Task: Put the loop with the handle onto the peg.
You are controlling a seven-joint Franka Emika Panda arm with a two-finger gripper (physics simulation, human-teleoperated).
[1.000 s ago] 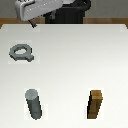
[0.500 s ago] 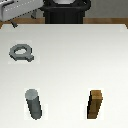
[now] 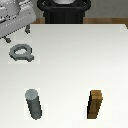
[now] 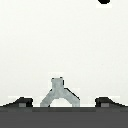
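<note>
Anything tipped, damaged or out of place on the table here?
Nothing stands out. The flat grey ring with a stubby tab lies flat, the dark grey cylindrical peg and brown wooden block stand upright, all apart on the white table.

A brown square wooden block [image 3: 96,104] stands upright on the plain white surface [image 3: 75,60], toward the exterior view's right, near the front edge.

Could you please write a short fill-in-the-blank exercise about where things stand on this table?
1. The loop with the handle lies flat on the ____.
2. The peg stands on the exterior view's ____ of the brown wooden block.
3. The hole of the loop is ____; nothing passes through it.
4. The gripper holds ____.

Missing words: table; left; empty; nothing
</note>
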